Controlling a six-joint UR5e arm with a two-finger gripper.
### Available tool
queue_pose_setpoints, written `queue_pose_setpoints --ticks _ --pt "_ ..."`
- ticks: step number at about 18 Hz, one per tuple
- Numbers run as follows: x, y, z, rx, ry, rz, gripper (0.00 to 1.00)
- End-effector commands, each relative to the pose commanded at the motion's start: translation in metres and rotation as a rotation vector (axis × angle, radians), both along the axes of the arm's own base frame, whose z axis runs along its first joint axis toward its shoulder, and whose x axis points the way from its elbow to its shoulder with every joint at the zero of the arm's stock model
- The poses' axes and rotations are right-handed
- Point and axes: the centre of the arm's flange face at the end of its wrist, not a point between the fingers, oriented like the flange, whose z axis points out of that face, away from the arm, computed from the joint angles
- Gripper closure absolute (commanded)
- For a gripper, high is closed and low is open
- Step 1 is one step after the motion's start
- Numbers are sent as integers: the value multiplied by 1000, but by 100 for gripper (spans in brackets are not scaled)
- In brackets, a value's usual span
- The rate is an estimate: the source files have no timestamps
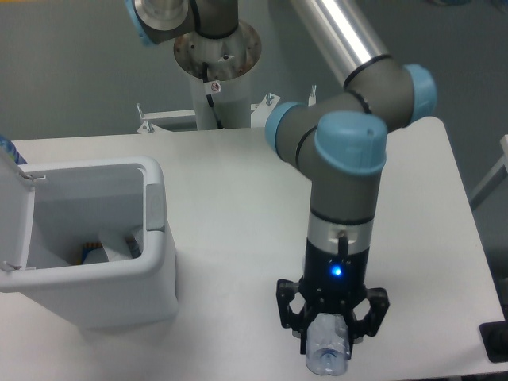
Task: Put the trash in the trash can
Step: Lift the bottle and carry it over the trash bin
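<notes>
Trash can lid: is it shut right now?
No, the trash can stands open, its lid swung up at the left, with items visible inside.

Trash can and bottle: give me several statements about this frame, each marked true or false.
1. The trash can has its lid open. True.
2. The trash can is empty. False: something lies at its bottom.
3. The hand is around the clear plastic bottle. True.
4. The bottle is over the trash can. False: it is at the table's near edge, well to the side of the can.
</notes>
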Motion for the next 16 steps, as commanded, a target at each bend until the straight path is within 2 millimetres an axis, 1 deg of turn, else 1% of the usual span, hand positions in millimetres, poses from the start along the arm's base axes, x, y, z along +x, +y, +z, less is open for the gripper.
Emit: queue_pose_setpoints --ticks 2,4,5,7,9,10,12,14,16 --pt "11 -3 21 45 3 19 38" --pt "22 -5 38 90 -29 40 38" --pt "30 -5 47 105 -37 47 38" --pt "56 0 64 127 -41 28 38" --pt "71 -3 77 152 -61 38 38" --pt "76 -5 83 165 -78 52 38" --pt "99 -6 93 180 -106 60 38" --pt "118 -10 95 180 -125 54 38" --pt "148 -1 91 169 -140 17 38"
